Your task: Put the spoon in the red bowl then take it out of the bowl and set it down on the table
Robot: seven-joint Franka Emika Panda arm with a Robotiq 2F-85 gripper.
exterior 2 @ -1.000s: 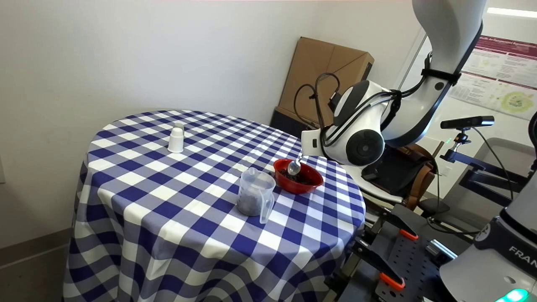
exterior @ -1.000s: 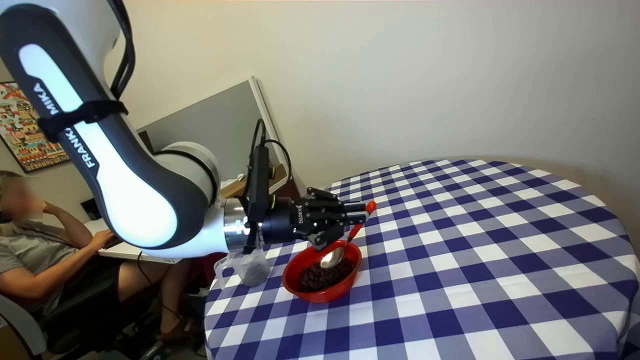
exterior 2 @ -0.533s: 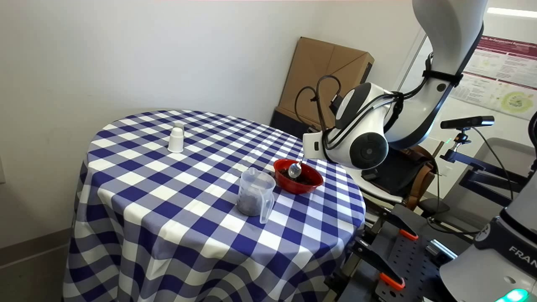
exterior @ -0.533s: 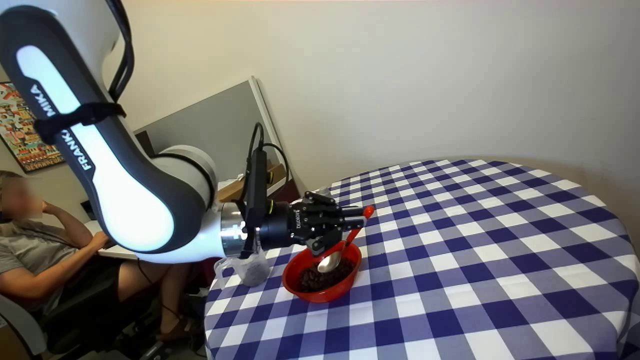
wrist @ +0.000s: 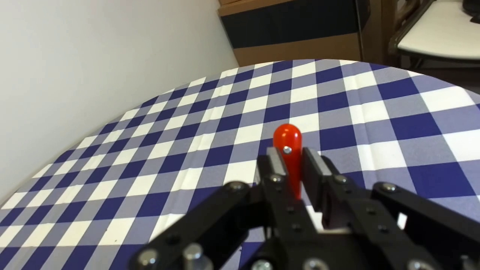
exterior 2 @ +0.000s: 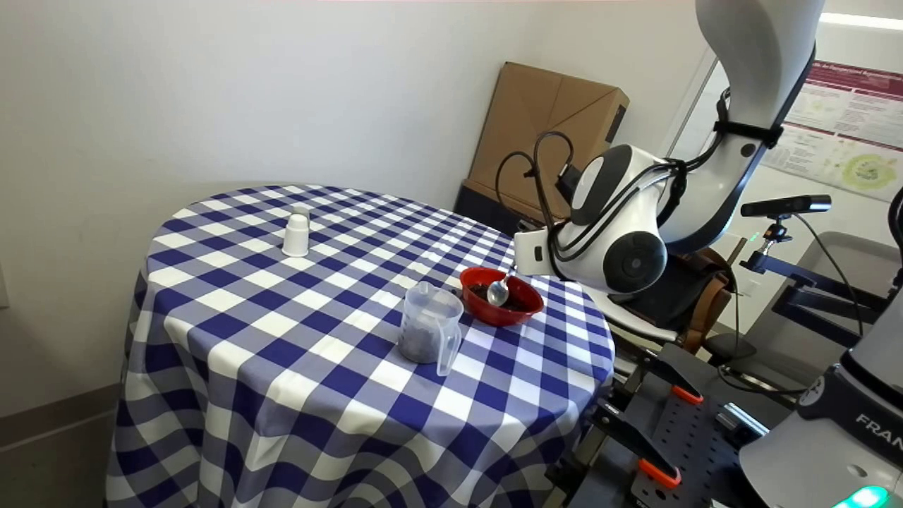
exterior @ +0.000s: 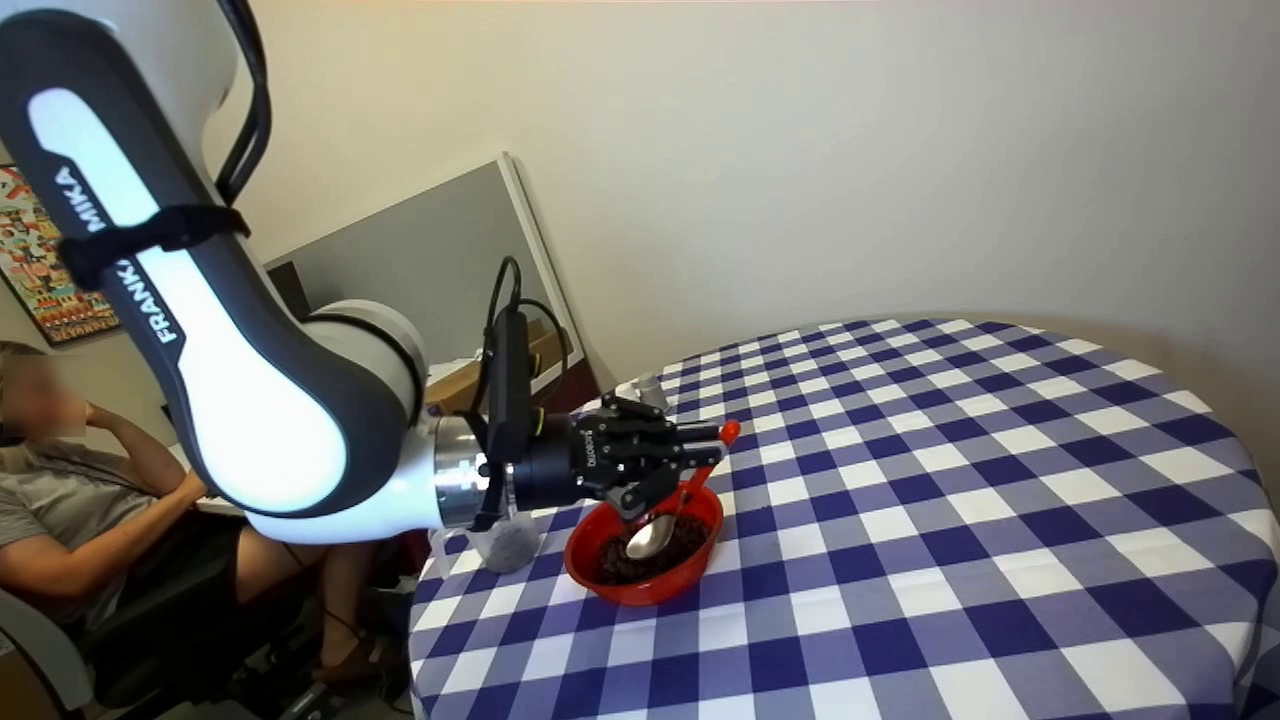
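Gripping the spoon (exterior: 652,537) by its red handle in the pincer (wrist: 294,161). In an exterior view: tilted, handle end toward one o'clock, head toward seven, over dark bits (exterior: 622,568) in the red bowl (exterior: 650,592) on the checkered counter (exterior: 900,560); touching or not, cannot tell. Near the bowl, toward eight o'clock in an exterior view: clear jug (exterior 2: 425,330).

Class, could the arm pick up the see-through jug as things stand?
Probably not: the gripper is shut on the spoon and must release it first, though the jug looks within reach.
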